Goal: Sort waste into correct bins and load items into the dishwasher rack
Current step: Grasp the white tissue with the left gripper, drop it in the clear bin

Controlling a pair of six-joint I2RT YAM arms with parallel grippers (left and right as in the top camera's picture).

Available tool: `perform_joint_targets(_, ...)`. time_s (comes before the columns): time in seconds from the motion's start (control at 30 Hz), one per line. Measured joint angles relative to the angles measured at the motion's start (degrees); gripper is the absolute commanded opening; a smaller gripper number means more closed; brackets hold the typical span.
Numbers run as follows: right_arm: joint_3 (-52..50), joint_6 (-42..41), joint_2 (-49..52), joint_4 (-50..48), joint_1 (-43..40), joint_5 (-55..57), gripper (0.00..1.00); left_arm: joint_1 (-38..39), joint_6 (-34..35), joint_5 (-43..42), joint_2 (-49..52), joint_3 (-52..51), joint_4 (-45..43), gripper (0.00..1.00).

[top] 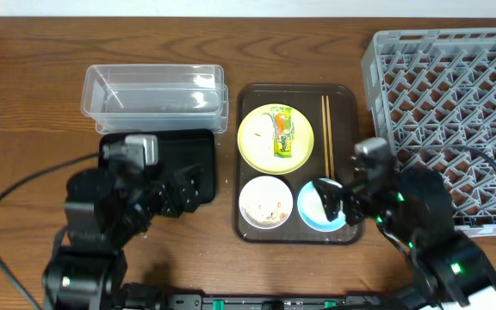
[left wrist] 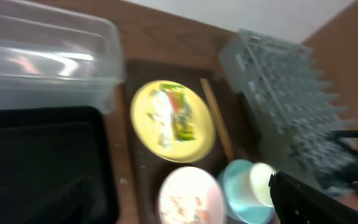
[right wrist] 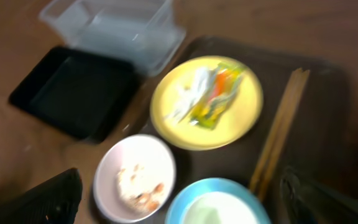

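A pale-yellow plate (top: 261, 142) on the brown serving tray holds the green-and-yellow wrapper (top: 282, 133) and a white scrap (right wrist: 188, 93). Chopsticks (top: 325, 125) lie to its right. A white bowl (top: 265, 203) holds food crumbs (right wrist: 135, 180). A light-blue bowl (top: 310, 215) holds a white cup (left wrist: 263, 182). The grey rack (top: 455, 95) is at the right. The clear tub (top: 153, 90) and black tray (top: 166, 155) are at the left. My left gripper (top: 183, 191) is open over the black tray. My right gripper (top: 334, 202) is open above the blue bowl.
The brown serving tray (top: 343, 103) lies between the black tray and the rack. My left arm covers part of the black tray. My right arm overlaps the rack's front corner. Cables trail along the front of the wooden table (top: 24, 95).
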State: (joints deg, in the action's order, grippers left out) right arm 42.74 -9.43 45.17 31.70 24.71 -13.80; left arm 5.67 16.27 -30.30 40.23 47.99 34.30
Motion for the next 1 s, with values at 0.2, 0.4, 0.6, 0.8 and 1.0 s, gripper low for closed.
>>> perform_joint_targets(0.2,0.1,-0.1,4.3,0.1,0.0,-9.6,0.99,1.6,1.9,-8.7,5.2,0.1,-0.4,0.88)
perform_joint_targets(0.4,1.1,-8.5,3.0,5.6,0.0,-4.1,0.99,10.4,2.2,-7.1,11.8,0.1,-0.2,0.81)
perform_joint_targets(0.6,5.5,-13.1,2.3,14.2,0.0,4.3,0.99,22.6,2.5,4.3,22.0,2.2,0.1,0.79)
perform_joint_targets(0.8,6.8,-15.0,2.1,15.6,0.0,8.6,0.99,27.7,2.4,14.8,35.5,11.6,-0.2,0.77)
perform_joint_targets(1.0,6.9,-15.5,2.1,16.8,0.0,9.8,0.99,27.8,0.2,19.4,49.9,21.9,-2.1,0.76)
